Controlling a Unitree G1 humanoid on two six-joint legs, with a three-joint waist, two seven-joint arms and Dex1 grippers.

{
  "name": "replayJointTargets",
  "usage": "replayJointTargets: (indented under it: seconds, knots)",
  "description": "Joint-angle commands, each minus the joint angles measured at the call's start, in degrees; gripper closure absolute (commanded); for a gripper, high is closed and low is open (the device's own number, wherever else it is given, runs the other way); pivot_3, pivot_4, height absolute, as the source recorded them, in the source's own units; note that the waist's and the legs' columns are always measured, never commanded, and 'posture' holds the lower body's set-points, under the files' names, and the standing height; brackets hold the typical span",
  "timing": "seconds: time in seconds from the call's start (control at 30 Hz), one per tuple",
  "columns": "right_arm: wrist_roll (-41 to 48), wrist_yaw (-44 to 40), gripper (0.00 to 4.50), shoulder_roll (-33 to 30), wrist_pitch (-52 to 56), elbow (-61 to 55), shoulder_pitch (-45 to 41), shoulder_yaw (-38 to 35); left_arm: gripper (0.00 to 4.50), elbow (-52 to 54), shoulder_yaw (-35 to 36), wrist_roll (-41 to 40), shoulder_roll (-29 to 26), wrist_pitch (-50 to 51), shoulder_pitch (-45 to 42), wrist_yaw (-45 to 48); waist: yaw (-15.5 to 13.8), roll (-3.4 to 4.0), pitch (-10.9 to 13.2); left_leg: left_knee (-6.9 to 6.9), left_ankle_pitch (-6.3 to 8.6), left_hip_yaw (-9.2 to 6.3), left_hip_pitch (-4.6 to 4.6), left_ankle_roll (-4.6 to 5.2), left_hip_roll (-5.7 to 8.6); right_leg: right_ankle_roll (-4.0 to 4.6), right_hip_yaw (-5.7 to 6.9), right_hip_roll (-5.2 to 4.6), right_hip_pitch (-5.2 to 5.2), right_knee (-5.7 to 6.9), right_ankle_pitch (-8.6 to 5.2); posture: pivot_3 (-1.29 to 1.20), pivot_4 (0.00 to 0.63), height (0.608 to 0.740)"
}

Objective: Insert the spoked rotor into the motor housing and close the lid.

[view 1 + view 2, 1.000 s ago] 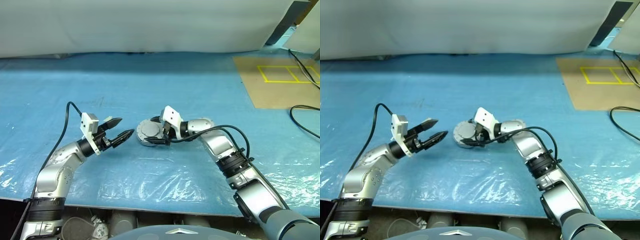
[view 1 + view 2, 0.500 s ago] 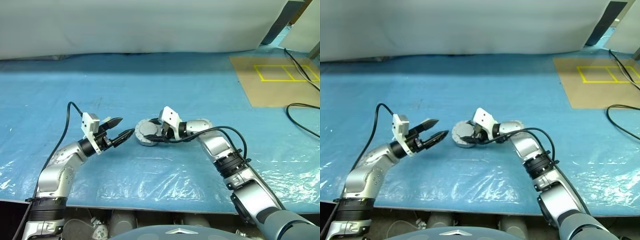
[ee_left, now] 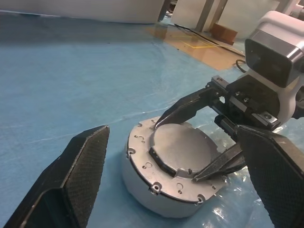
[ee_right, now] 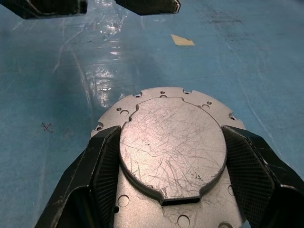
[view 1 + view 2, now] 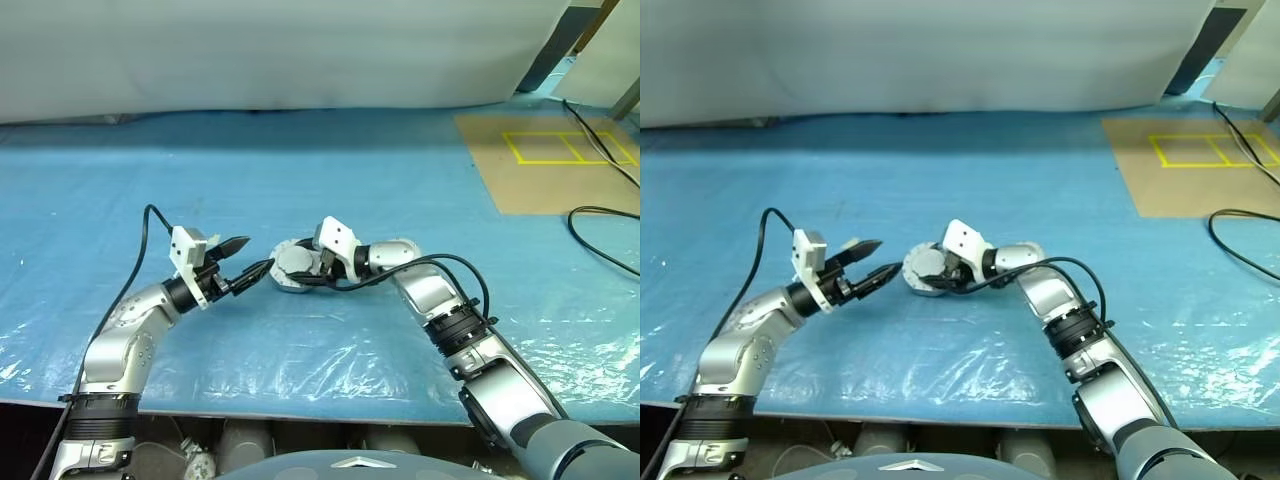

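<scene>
The motor housing (image 3: pixel 142 183), a short grey puck, stands on the blue sheet in the middle of the table. The lid (image 4: pixel 171 142), a scratched light-grey cap with a raised centre, lies flat on top of it and covers the inside. My right gripper (image 3: pixel 175 151) reaches in from the right, and its fingers (image 4: pixel 102 164) press against both sides of the lid's raised centre. My left gripper (image 5: pixel 252 256) is open just left of the housing, pointing at it without touching. The spoked rotor is hidden.
A brown board (image 5: pixel 545 160) with yellow tape lines lies at the far right. A black cable (image 5: pixel 600 215) loops near it. A white sheet hangs along the back. The table's front edge runs just below my arms.
The right gripper's fingers have narrowed onto the lid's raised centre. The left gripper has stayed open beside the housing. The head camera has shifted slightly.
</scene>
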State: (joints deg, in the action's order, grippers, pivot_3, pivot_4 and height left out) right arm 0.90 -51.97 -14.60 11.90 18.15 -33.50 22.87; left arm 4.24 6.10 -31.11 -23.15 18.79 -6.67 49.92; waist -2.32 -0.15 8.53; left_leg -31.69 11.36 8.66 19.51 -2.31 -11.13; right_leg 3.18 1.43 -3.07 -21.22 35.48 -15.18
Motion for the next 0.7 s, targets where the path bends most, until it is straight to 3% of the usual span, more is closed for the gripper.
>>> replayJointTargets:
  seconds: [0.03, 0.37, 0.7]
  knots:
    - [-3.9, 0.8, 1.54, -0.4, 3.3, 5.8, 3.0, 3.3, 0.00, 0.1, -0.9, 1.2, 0.2, -1.4, -1.1, -0.3, 0.0, 0.01, 0.0, 0.01, 0.05, -0.01, -0.14, 0.07, 0.00, 0.00, -0.01, 0.00, 0.10, -0.01, -0.01, 0.00, 0.150, 0.740]
    - [-4.3, 2.2, 1.54, 2.0, 7.8, 10.3, 1.7, 3.6, 0.00, -1.9, -1.6, 2.2, 1.5, -2.3, -3.0, -0.9, 0.7, -0.01, -0.1, 0.11, 0.06, -0.03, -0.41, 0.10, -0.10, 0.01, -0.13, 0.01, 0.16, -0.01, -0.03, 0.00, 0.150, 0.740]
    - [-4.7, 0.1, 1.54, 0.5, 14.9, 3.9, 3.3, 5.4, 0.00, -2.7, -2.1, 2.9, 2.0, -2.0, -3.0, -1.3, 0.9, 0.14, -0.6, 0.55, 0.07, -0.01, -0.43, 0.09, -0.08, 0.01, -0.14, 0.01, 0.18, -0.45, -0.03, 0.00, 0.150, 0.740]
